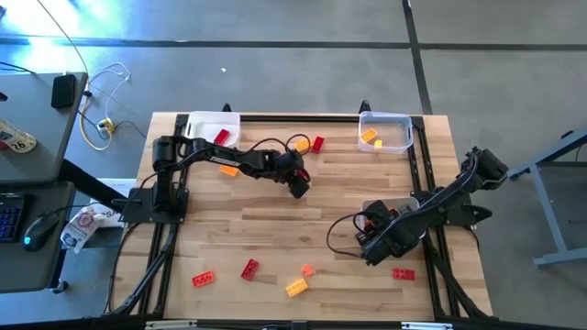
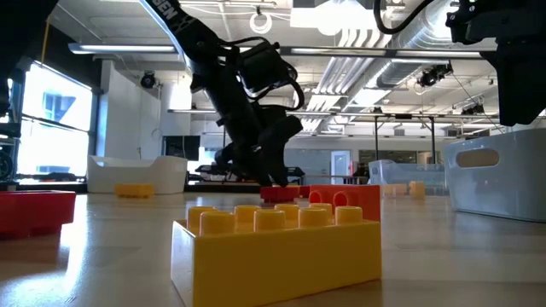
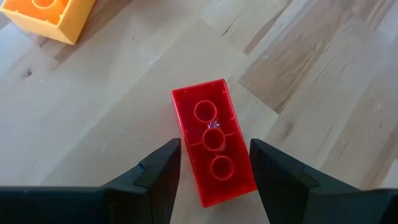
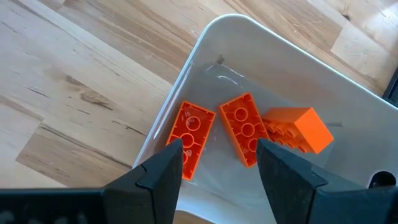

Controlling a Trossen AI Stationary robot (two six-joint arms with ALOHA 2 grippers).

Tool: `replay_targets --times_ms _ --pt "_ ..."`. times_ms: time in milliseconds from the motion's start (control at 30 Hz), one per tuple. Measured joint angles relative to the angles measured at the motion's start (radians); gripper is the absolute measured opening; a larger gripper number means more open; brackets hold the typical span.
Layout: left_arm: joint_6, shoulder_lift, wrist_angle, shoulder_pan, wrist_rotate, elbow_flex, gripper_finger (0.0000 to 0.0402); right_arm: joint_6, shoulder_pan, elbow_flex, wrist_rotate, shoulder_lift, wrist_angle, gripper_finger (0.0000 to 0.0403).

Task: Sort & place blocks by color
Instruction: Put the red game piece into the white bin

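Observation:
My left gripper [image 1: 299, 186] is down at the table's middle, toward the far side, and open. Its fingers stand close on either side of a red block [image 3: 213, 149] that lies flat on the wood with its hollow underside up; I cannot tell whether they touch it. My right gripper [image 1: 374, 243] hovers open over a white tray [image 4: 186, 68] by the table's right side. Three orange blocks [image 4: 245, 127] lie in that tray. More red, orange and yellow blocks lie loose, several near the near edge [image 1: 249, 269].
A white tray [image 1: 197, 122] with a red block sits at the far left. A clear tray [image 1: 401, 119] with yellow blocks sits at the far right. Loose blocks lie near the left arm [image 1: 229, 170] and beyond it [image 1: 317, 144]. A yellow block [image 2: 277, 247] fills the low view's foreground.

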Motion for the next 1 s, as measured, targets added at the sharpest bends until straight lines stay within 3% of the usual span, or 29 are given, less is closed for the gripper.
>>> replay_targets --times_ms 333,500,633,1000 --pt "0.052 0.052 0.014 0.000 -0.034 -0.001 0.0177 0.000 0.000 0.000 0.000 0.000 0.012 0.0191" --pt "0.140 0.054 0.006 0.001 -0.029 0.001 0.0144 0.003 0.000 0.000 -0.002 0.000 0.016 0.0191" --pt "0.204 0.046 -0.015 0.002 -0.017 0.001 0.0109 0.003 0.000 0.000 -0.002 0.000 0.034 0.0191" --pt "0.285 -0.052 -0.151 0.026 0.008 -0.002 0.0109 0.026 -0.003 0.008 0.008 -0.018 0.022 0.0191"
